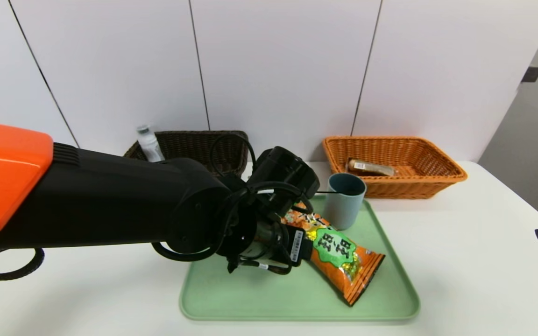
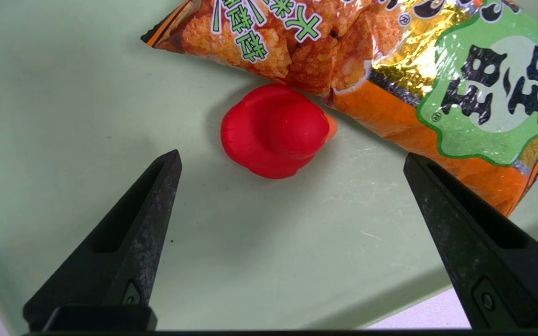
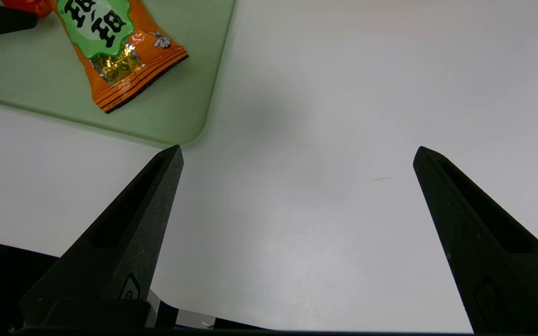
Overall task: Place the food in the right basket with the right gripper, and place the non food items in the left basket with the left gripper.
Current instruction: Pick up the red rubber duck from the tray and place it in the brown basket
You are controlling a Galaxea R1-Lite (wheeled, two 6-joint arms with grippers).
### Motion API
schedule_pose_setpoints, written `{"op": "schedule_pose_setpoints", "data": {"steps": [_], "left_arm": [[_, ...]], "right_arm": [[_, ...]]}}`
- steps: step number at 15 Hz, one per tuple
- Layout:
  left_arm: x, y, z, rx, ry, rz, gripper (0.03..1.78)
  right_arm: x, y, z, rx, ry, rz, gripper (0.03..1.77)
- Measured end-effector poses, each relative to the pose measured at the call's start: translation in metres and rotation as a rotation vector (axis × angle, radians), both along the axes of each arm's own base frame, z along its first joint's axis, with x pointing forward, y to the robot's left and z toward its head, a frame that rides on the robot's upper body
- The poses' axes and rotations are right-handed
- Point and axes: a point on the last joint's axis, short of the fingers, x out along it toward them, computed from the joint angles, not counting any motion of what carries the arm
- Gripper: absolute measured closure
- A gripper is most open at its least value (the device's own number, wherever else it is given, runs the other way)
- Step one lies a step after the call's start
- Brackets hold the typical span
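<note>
My left gripper (image 2: 292, 156) hangs open just above the green tray, its fingers either side of the small red duck toy (image 2: 276, 133) but apart from it. The toy sits against the long orange snack bag (image 2: 437, 93), which lies slantwise on the tray (image 1: 339, 254). In the head view my left arm (image 1: 269, 210) hides the toy. The blue-grey cup (image 1: 345, 200) stands upright at the tray's far side. The clear bottle (image 1: 149, 144) leans in the dark brown basket (image 1: 194, 147). The wrapped bar (image 1: 371, 167) lies in the orange basket (image 1: 414, 186). My right gripper (image 3: 298, 149) is open and empty over the bare table, right of the tray.
The green tray (image 1: 297, 298) lies in the middle of the white table (image 1: 474, 261). Both baskets stand against the back wall, brown on the left and orange on the right. The table's near edge shows under my right gripper.
</note>
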Motion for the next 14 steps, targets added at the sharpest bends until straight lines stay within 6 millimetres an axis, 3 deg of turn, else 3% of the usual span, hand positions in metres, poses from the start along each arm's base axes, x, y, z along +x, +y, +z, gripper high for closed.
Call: {"op": "schedule_pose_setpoints", "data": {"steps": [14], "left_arm": [[0.014, 0.000, -0.020, 0.032, 0.034, 0.040, 0.12]], "right_arm": [[-0.005, -0.001, -0.002, 0.003, -0.002, -0.001, 0.09]]}}
